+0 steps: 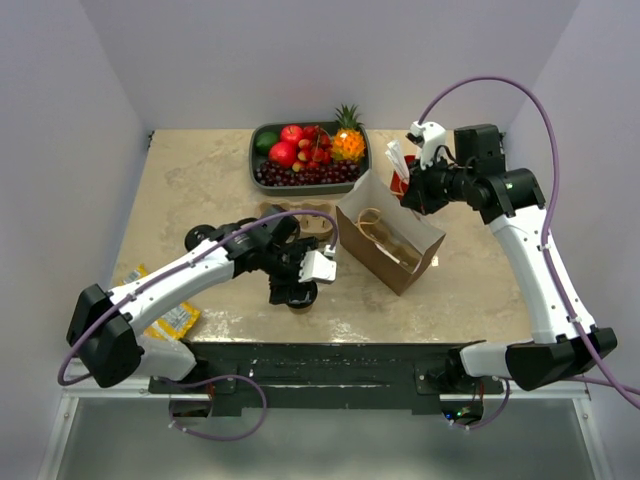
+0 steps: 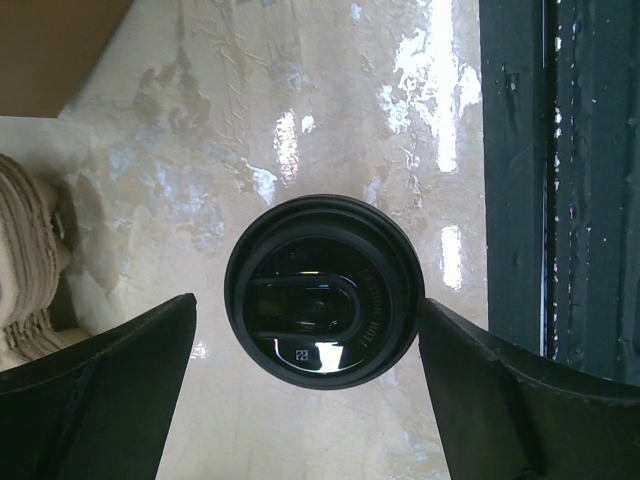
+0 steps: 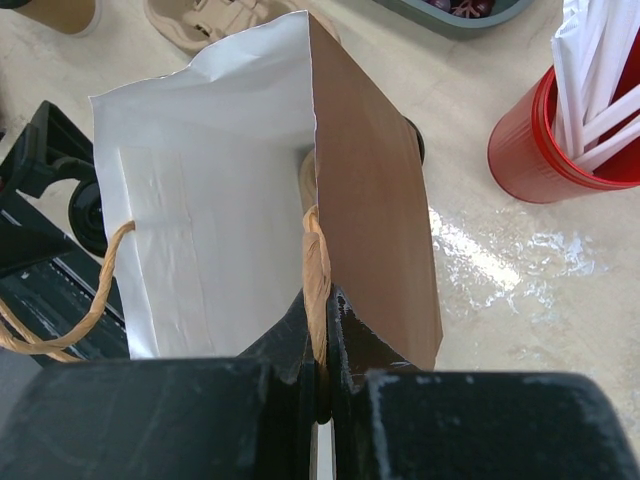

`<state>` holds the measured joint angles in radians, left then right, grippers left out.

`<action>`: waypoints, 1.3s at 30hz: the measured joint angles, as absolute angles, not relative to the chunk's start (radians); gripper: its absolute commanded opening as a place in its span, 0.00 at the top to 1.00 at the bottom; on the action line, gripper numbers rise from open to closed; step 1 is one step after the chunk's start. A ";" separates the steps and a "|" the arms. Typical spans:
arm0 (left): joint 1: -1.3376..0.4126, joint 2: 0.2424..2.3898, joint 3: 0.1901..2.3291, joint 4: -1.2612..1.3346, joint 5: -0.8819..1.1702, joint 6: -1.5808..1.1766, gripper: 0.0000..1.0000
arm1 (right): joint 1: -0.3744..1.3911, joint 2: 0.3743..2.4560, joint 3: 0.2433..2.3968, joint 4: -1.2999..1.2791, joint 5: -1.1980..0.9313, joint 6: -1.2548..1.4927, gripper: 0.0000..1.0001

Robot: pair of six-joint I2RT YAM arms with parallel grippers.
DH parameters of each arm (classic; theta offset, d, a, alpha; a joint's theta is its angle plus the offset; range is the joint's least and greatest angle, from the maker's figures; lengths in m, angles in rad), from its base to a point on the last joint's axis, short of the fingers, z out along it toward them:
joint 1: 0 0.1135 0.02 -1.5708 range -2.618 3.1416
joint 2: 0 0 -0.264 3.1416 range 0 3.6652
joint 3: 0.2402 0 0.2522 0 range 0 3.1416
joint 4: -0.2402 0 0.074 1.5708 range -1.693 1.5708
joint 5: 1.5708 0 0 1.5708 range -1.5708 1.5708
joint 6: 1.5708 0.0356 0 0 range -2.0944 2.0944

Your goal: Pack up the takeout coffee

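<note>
The takeout coffee shows from above in the left wrist view as a round black lid [image 2: 323,290] standing on the table; its brown cup is hidden beneath. In the top view it [image 1: 297,298] stands near the table's front edge. My left gripper [image 2: 308,303] is open and straddles the lid: the right finger [image 2: 500,400] is at its rim, and the left finger [image 2: 110,385] stands apart. My right gripper [image 3: 322,300] is shut on the rim and twisted handle of the brown paper bag [image 3: 370,200], which stands open, white inside, at the centre right [image 1: 390,238].
A red cup of white straws [image 3: 535,140] stands behind the bag. The fruit tray [image 1: 258,160] is at the back. The tan cup carrier [image 2: 25,270] lies beside the left gripper. Yellow packets [image 1: 172,318] lie front left. The dark table edge [image 2: 560,200] is close to the cup.
</note>
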<state>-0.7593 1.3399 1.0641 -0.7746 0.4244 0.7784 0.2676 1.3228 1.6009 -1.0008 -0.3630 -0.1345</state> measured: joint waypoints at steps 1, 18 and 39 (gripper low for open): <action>-0.759 1.348 1.063 -0.775 0.424 0.779 0.07 | 0.266 1.323 1.601 -1.001 -0.363 -0.134 1.00; -0.759 1.399 1.049 -0.776 0.426 0.789 0.29 | 0.262 1.341 1.601 -0.999 -0.385 -0.133 1.00; -0.759 1.387 1.049 -0.786 0.389 0.796 0.55 | 0.262 1.341 1.601 -0.997 -0.385 -0.131 1.00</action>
<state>-0.7593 1.3869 1.0489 -0.7864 0.3885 0.7959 0.2615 1.3415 1.6009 -0.9970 -0.3847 -0.1310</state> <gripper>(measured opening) 0.743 0.026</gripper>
